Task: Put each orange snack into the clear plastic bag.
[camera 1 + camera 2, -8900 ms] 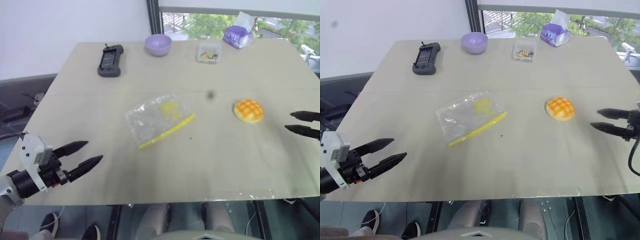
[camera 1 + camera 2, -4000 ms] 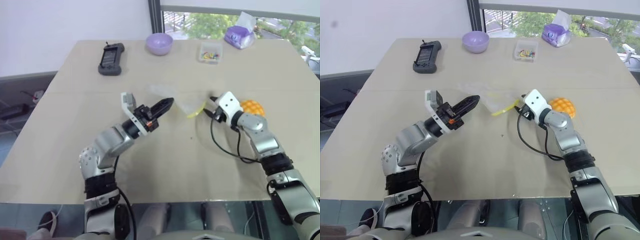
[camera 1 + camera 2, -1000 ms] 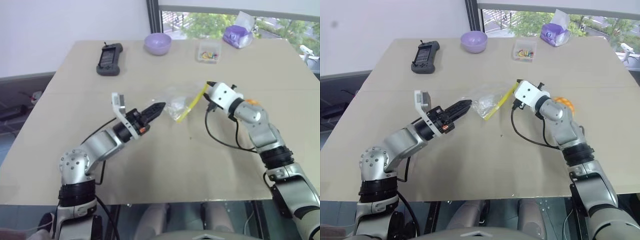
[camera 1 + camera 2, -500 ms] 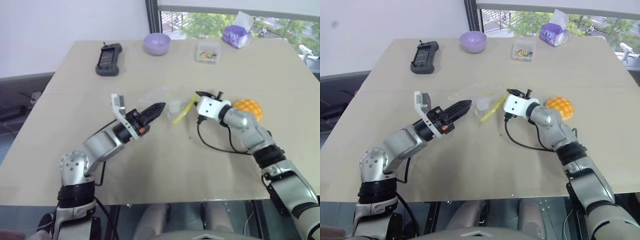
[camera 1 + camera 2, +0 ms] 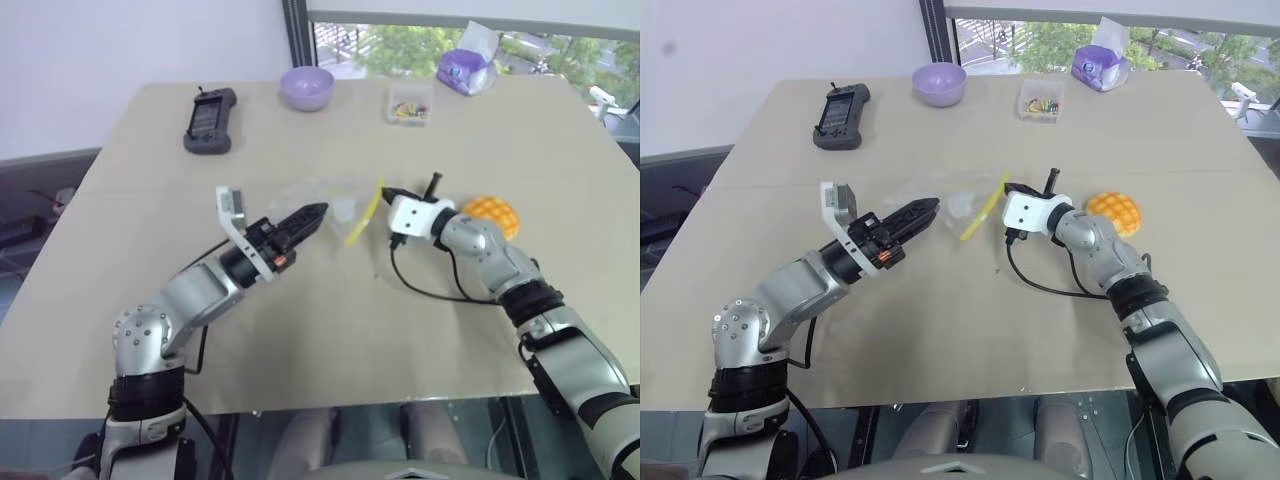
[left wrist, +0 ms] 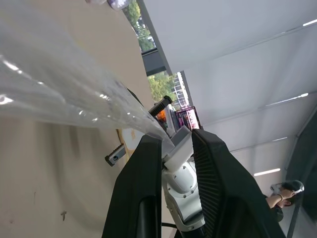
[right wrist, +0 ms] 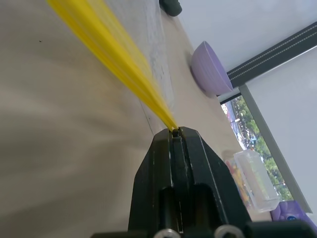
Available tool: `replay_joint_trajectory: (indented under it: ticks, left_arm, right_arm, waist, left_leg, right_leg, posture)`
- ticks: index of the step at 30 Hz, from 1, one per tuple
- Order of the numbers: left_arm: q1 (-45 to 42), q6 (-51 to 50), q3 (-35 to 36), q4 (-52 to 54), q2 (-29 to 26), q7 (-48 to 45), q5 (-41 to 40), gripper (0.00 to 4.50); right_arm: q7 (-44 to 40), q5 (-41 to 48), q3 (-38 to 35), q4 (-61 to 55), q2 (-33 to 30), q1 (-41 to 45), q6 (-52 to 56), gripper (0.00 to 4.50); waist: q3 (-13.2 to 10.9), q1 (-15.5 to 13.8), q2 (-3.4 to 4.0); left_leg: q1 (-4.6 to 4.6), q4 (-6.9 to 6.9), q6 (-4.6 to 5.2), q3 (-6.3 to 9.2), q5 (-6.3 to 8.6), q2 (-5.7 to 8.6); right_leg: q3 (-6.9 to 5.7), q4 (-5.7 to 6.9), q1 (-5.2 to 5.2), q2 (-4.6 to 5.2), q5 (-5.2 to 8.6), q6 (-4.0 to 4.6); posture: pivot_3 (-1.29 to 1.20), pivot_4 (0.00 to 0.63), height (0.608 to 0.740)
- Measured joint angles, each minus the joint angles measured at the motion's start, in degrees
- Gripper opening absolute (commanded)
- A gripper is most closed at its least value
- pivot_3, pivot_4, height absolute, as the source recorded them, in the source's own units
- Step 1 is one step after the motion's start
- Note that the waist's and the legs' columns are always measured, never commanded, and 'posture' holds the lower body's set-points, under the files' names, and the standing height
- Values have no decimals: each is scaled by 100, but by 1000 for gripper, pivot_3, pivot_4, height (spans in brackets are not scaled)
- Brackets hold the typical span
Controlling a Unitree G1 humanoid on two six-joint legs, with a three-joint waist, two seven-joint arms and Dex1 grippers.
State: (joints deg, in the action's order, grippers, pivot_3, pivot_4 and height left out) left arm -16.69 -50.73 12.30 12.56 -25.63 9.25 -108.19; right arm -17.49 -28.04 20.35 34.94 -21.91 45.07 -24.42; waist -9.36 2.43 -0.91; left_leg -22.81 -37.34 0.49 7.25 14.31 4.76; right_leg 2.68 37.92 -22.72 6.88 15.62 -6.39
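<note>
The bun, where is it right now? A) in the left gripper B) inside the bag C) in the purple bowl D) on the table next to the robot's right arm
D: the bun lies on the table just beside the right arm, while both grippers hold the bag.

Both arms stretched inward, left gripper (image 5: 313, 213) jaws slightly parted, right gripper (image 7: 175, 131) jaws closed.

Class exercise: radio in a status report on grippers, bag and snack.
Left gripper and right gripper both shut on clear plastic bag. Orange snack on table, outside bag. Nothing blocking.
</note>
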Motion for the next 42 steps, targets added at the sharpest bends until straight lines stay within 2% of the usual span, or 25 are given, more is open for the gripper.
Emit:
replay_joint_trajectory:
  ticks: [3,6,21,32,35,38,42]
  left_arm:
    - [4,9,-72,0,-3,0,-1,1021]
    - [6,27,-106,0,-7,-1,-2,1021]
    - [89,106,-111,0,-65,-35,-8,1021]
    - [124,110,-124,26,-91,-55,-45,1021]
    - [142,110,-125,30,-97,-54,-68,1021]
    - [183,111,-132,40,-98,-51,-107,1021]
    - [209,114,-135,41,-109,-49,-116,1021]
  right_arm:
    - [0,-19,13,0,29,0,-23,933]
    - [18,-30,16,3,50,2,-77,2218]
    - [-79,-28,281,966,327,206,-764,2218]
    - [459,6,276,2001,778,906,-1112,2218]
    - [657,4,266,2125,792,986,-1208,1409]
    - [821,2,261,2209,786,1047,-1248,28]
    - [896,-12,262,2244,764,1047,-1372,28]
  waist:
    - [0,0,0]
    - [0,0,0]
    - [0,5,0]
    - [0,19,0]
    - [0,20,0]
    - [0,26,0]
    - [0,29,0]
  left_leg:
    - [0,0,0,1,0,0]
    - [0,0,0,0,0,0]
    - [2,0,-2,1,-2,0]
    - [5,0,-6,2,-4,-2]
    - [5,0,-7,1,-4,-2]
    - [5,0,-7,2,-4,-2]
    - [5,0,-7,1,-5,-2]
  right_leg:
    - [0,0,0,0,0,0]
    - [0,1,0,0,0,0]
    - [0,2,1,-2,0,0]
    - [1,4,1,-5,0,0]
    - [1,5,1,-5,0,0]
    - [1,5,0,-6,0,0]
    - [1,6,0,-7,0,0]
  posture:
    - [0,150,740]
    - [0,150,740]
    - [0,150,740]
    - [0,150,740]
    - [0,150,740]
    - [0,150,740]
    - [0,150,740]
